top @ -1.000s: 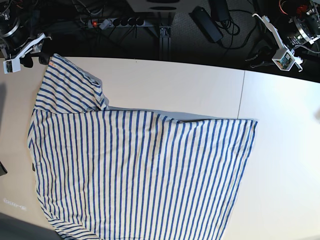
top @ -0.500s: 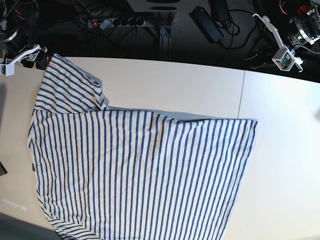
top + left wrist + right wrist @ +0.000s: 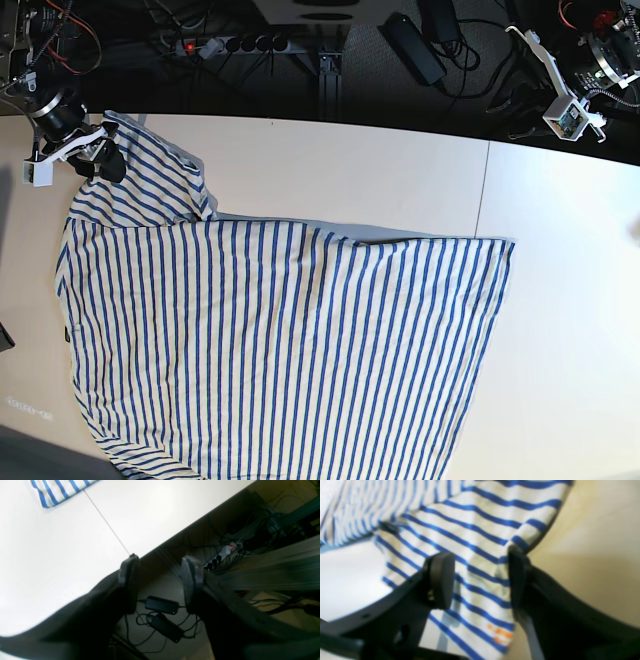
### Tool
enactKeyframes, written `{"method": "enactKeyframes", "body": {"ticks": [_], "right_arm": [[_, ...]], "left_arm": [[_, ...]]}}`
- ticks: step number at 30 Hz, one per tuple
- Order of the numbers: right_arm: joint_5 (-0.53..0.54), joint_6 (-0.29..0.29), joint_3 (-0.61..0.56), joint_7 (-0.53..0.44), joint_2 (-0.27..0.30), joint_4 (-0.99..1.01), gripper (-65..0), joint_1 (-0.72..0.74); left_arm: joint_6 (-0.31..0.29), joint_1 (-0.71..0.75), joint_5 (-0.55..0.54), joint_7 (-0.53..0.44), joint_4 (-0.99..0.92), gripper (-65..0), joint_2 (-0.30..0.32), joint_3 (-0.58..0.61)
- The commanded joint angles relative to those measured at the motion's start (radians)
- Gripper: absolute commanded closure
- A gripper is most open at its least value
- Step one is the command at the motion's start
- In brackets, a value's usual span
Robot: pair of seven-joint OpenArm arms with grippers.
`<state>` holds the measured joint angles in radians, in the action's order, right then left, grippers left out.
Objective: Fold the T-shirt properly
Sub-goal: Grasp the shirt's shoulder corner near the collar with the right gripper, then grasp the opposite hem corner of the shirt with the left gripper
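The T-shirt (image 3: 280, 340), cream-white with thin blue stripes, lies spread flat on the white table (image 3: 400, 170), with one short sleeve (image 3: 140, 175) at the far left. My right gripper (image 3: 100, 160) is open above the sleeve's outer edge. In the right wrist view (image 3: 480, 580) its fingers stand either side of the sleeve hem (image 3: 482, 562), near a small orange mark (image 3: 500, 633). My left gripper (image 3: 518, 108) is open and empty beyond the table's far right edge. In the left wrist view (image 3: 160, 580) it hangs over the floor, far from the shirt's corner (image 3: 57, 492).
A power strip (image 3: 225, 44) and black power adapters (image 3: 410, 45) lie with cables on the dark floor behind the table. A thin seam (image 3: 485, 190) crosses the tabletop right of the middle. The adapters (image 3: 162, 605) show below my left fingers.
My right gripper has moved from off the table's far left corner down toward the sleeve's edge. The left arm has barely moved. The shirt lies as before.
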<state>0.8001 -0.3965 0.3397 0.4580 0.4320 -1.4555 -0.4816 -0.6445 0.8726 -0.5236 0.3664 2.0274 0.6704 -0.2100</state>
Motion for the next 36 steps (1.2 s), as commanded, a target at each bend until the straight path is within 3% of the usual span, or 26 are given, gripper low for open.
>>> {"method": "enactKeyframes", "body": {"ticks": [1, 5, 8, 17, 19, 23, 25, 28, 32, 36], "right_arm": [[-0.034, -0.022, -0.019, 0.082, -0.012, 0.008, -34.3, -0.011], [-0.034, -0.023, -0.046, 0.082, -0.065, 0.008, -34.3, -0.009], [-0.037, -0.022, -0.048, 0.081, -0.095, 0.008, -34.3, -0.009], [-0.06, -0.021, -0.047, 0.068, -0.108, 0.007, -34.0, -0.008], [-0.06, -0.021, -0.047, 0.045, -0.108, 0.007, -28.8, -0.008], [-0.064, -0.021, -0.047, 0.02, -0.108, 0.007, -1.0, -0.008], [-0.122, -0.021, -0.047, 0.019, -0.108, 0.007, 0.0, -0.005], [-0.213, -0.021, -0.047, 0.02, -0.108, 0.007, 0.0, 0.008], [-0.234, -0.021, -0.047, 0.019, -0.108, 0.007, 0.0, 0.018], [-0.236, -0.021, -0.047, 0.016, -0.108, 0.007, 0.0, 0.028]], "left_arm": [[-0.022, 0.008, -0.011, -0.018, 0.015, -30.7, 0.012, -0.008], [-0.015, 0.008, -0.011, -0.018, 0.015, -30.8, 0.011, -0.01], [0.025, 0.002, -0.011, -0.009, 0.015, -31.3, 0.011, -0.032], [0.028, -0.095, -0.091, 0.042, 0.014, -31.5, 0.012, -0.137], [0.032, -0.127, -0.091, 0.042, 0.013, -31.5, 0.012, -0.138], [0.082, -0.175, -0.093, -0.008, -0.018, -31.5, 0.015, -0.136], [0.114, -0.206, -0.098, -0.018, -0.049, -31.5, 0.017, -0.136], [0.114, -0.271, -0.138, -0.012, -0.107, -31.4, 0.019, -0.136], [0.145, -0.391, -0.264, 0.177, -0.212, -31.4, 0.023, -0.128], [0.143, -0.515, -0.317, 0.208, -0.377, -31.4, 0.026, -0.094]]}}
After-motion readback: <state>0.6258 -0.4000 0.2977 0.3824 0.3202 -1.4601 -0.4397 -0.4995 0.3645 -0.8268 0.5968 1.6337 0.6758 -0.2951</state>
